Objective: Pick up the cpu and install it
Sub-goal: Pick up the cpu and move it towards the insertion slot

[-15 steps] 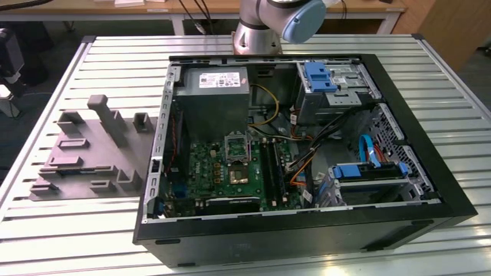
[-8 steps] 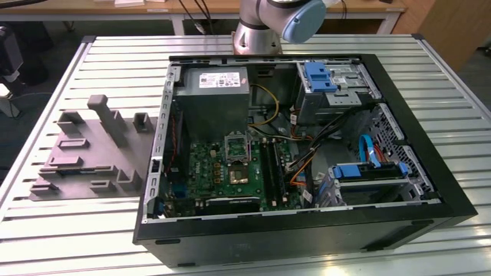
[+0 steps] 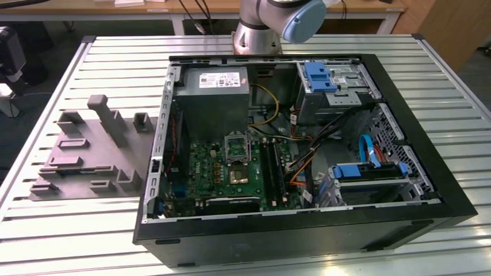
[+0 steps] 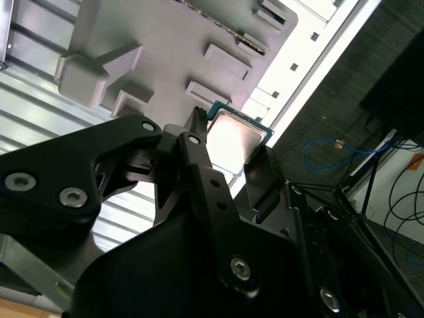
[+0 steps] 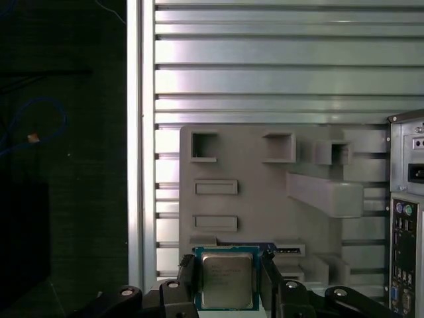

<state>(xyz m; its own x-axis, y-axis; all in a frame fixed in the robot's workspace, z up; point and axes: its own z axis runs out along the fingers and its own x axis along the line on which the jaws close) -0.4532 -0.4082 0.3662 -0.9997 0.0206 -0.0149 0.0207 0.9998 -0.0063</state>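
Note:
The cpu (image 5: 227, 281), a small square chip with a silvery lid and a green rim, sits between the two black fingers (image 5: 187, 278) of my gripper (image 5: 227, 265), which is shut on its opposite edges. In the second wrist view the cpu (image 4: 233, 136) shows between the same fingers (image 4: 199, 142) of the gripper (image 4: 232, 146). It hangs well above the grey moulded fixture (image 5: 265, 192) on the slatted table. The open computer case (image 3: 291, 144) lies in the exterior view, with the motherboard (image 3: 230, 169) and its silver socket frame (image 3: 236, 147) exposed.
The grey fixture (image 3: 84, 152) lies at the exterior view's left of the case. Inside the case are a grey power supply (image 3: 218, 92), drive cages with blue tabs (image 3: 322, 77) and loose cables (image 3: 307, 155). The arm's base (image 3: 261, 29) stands behind the case. The table edge (image 5: 136, 165) borders a dark floor.

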